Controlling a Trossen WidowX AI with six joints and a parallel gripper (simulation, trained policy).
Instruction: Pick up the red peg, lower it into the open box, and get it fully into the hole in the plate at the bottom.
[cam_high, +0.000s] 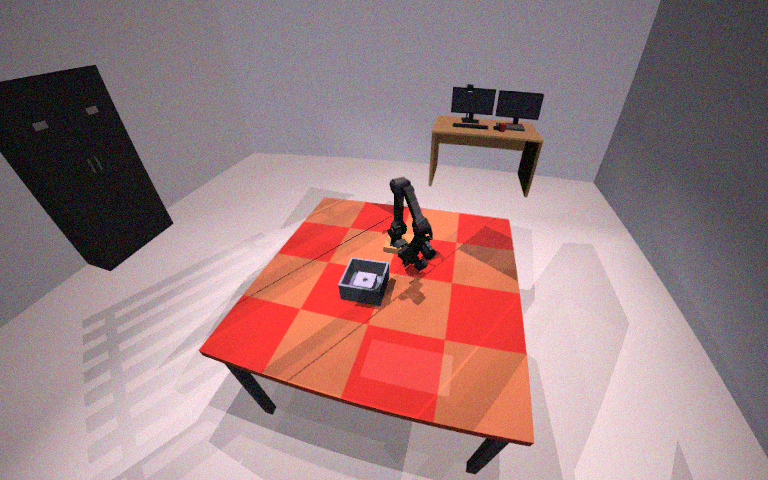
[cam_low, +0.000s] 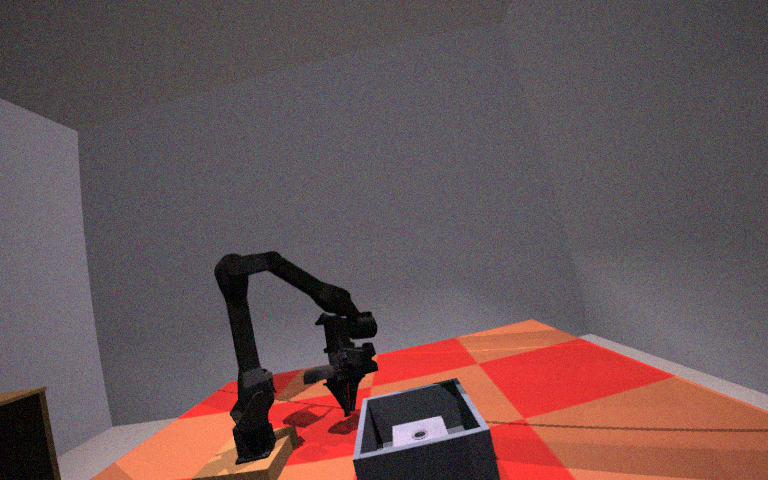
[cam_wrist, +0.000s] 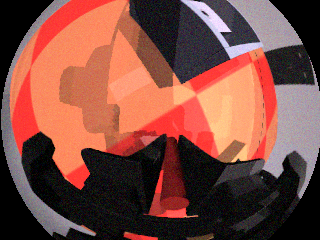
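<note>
In the top view, the box (cam_high: 359, 293) (cam_low: 424, 459) (cam_wrist: 155, 40) stands on the surface (cam_high: 396, 362) (cam_low: 566, 384) (cam_wrist: 75, 50), with the plate (cam_high: 357, 282) (cam_low: 403, 433) (cam_wrist: 218, 16) inside at its bottom. The tool (cam_high: 412, 264) (cam_low: 347, 414) (cam_wrist: 172, 137) is right of the box and slightly farther, the peg (cam_wrist: 172, 175) between its fingers. The arm's base block (cam_high: 389, 249) (cam_low: 284, 451) lies beyond the box. Off the surface, a desk (cam_high: 487, 133) stands far right, a cabinet (cam_high: 84, 192) left.
</note>
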